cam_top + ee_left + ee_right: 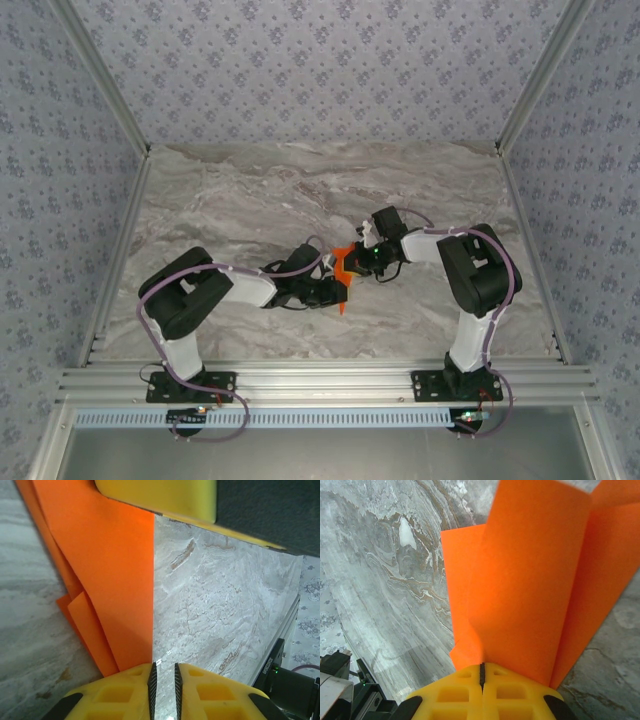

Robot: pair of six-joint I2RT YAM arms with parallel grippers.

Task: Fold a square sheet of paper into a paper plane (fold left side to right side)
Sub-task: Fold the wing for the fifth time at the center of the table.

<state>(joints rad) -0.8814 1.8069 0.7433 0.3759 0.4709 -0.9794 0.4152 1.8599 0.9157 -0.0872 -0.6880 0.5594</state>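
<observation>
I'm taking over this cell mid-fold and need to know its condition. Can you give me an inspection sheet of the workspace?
Surface: marble-patterned table, no stains or damage seen.
Job's things: orange sheet of paper, already creased into overlapping layers, standing up between the two grippers near mid-table.
Clutter: nothing seen.
Grippers: right gripper shut on the sheet's far part; left gripper has its jaws a narrow gap apart, with the paper's edge beside one pad, not between them.
Cables: purple cables run along both arms, away from the paper.
Surroundings: patterned walls on three sides; aluminium rail along the near edge.
</observation>
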